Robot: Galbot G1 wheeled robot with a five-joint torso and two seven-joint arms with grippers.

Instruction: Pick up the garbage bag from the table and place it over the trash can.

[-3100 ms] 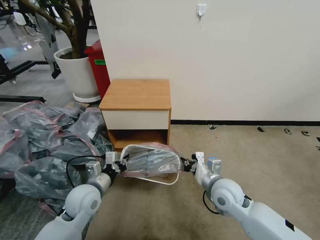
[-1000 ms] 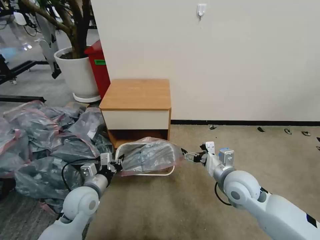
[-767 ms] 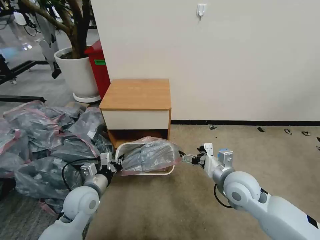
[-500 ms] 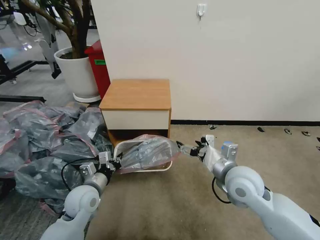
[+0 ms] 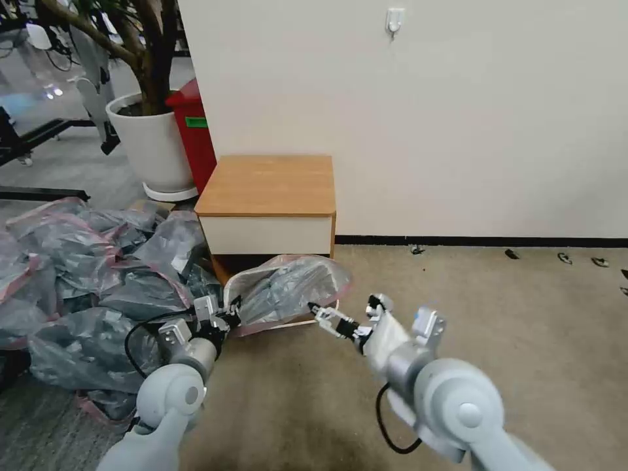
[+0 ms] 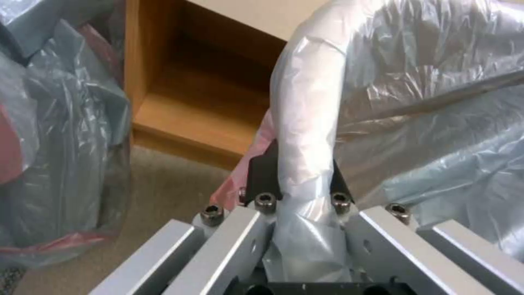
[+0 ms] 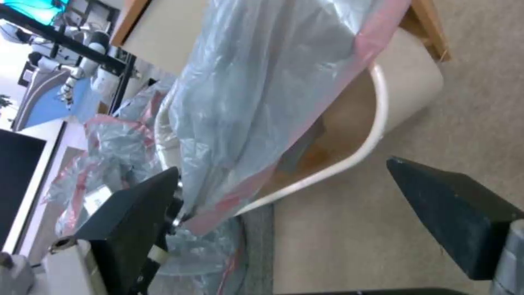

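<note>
The garbage bag (image 5: 288, 286), grey and crinkly with a pink band, lies draped over the cream trash can (image 5: 294, 322), which stands on the carpet against the table (image 5: 268, 183). My left gripper (image 5: 226, 318) is shut on the bag at the can's left rim; the left wrist view shows plastic (image 6: 425, 102) wrapped over the rim and pinched in that gripper (image 6: 300, 180). My right gripper (image 5: 320, 314) stands open just before the can's near rim, touching nothing. In the right wrist view its gripper (image 7: 284, 168) gapes wide toward the bag (image 7: 273, 82) and can wall (image 7: 409, 78).
A big heap of similar grey bags (image 5: 85, 281) covers the floor to the left. A red bin (image 5: 196, 131) and a white plant pot (image 5: 154, 144) stand behind the table. The wall runs behind; open carpet (image 5: 490, 307) lies to the right.
My right gripper let go of the bag's right end, opened, and swung leftward to the can's front. The bag and can shifted back toward the table. My left gripper kept its hold.
</note>
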